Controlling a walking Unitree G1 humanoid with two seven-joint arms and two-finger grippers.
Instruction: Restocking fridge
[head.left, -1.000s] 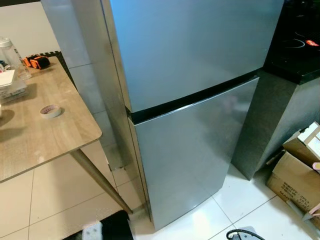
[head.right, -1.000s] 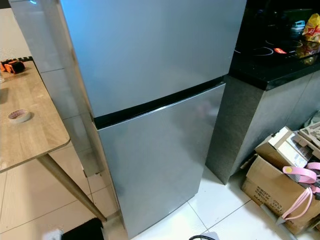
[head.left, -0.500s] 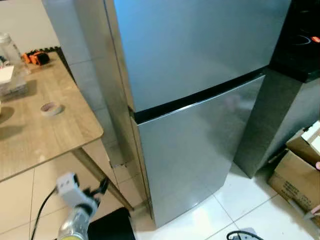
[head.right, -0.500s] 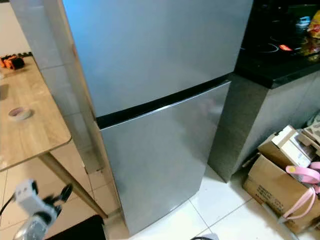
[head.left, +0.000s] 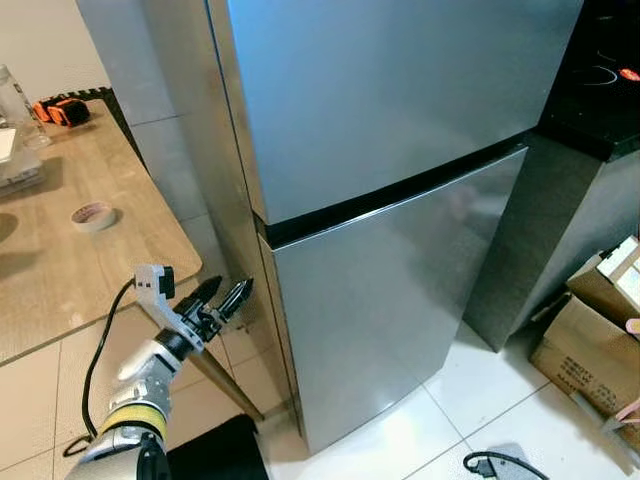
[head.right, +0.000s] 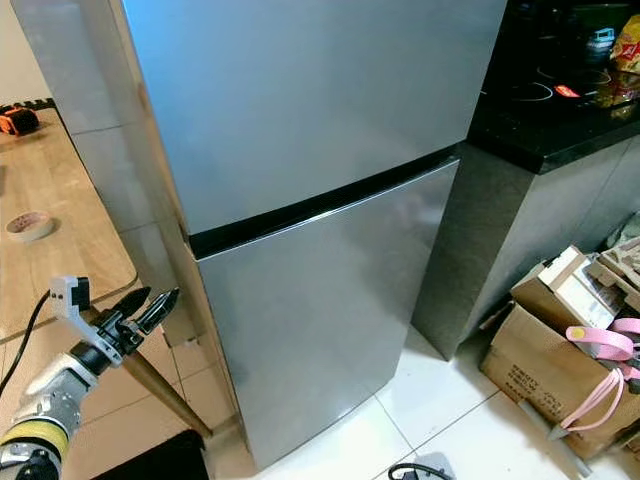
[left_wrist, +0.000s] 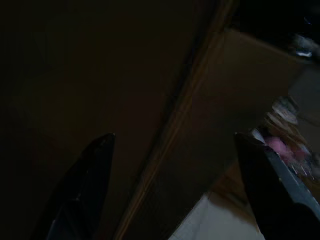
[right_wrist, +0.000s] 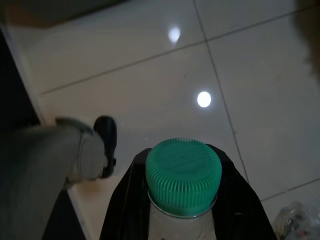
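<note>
Left eye view puts the left gripper (head.left: 222, 297) low at about 8 o'clock in the picture, its two black fingers (head.left: 238, 295) apart and aimed toward 2 o'clock at the fridge (head.left: 400, 150). The fridge stands shut, both doors closed, a dark seam (head.left: 400, 193) running between the upper and lower door. The tips sit just beside the fridge's left-hand edge, near the top of the lower door (head.left: 380, 310), not yet touching it as far as the frames tell. That edge runs upright, its long axis 12 to 6 o'clock, and the fingers meet it at a slant. The left arm is clearly the nearer one to the door, so opening it looks like the step in hand, and the tips would need to hook the door's edge, not its flat face.

Right wrist view shows the right gripper (right_wrist: 182, 200) hanging over white floor tiles (right_wrist: 150, 65), its fingers clamped on a bottle (right_wrist: 182, 172) with a green ribbed cap, the bottle's axis lying across the fingers. The bottle is thus in hand but well apart from the fridge, waiting for the door.

A desk (head.left: 60, 260) with a tape roll (head.left: 93, 215) stands at 9 o'clock, its leg close behind the left gripper, something the arm could brush on a wide swing. Cardboard boxes (head.left: 590, 345) lie at 4 o'clock.
</note>
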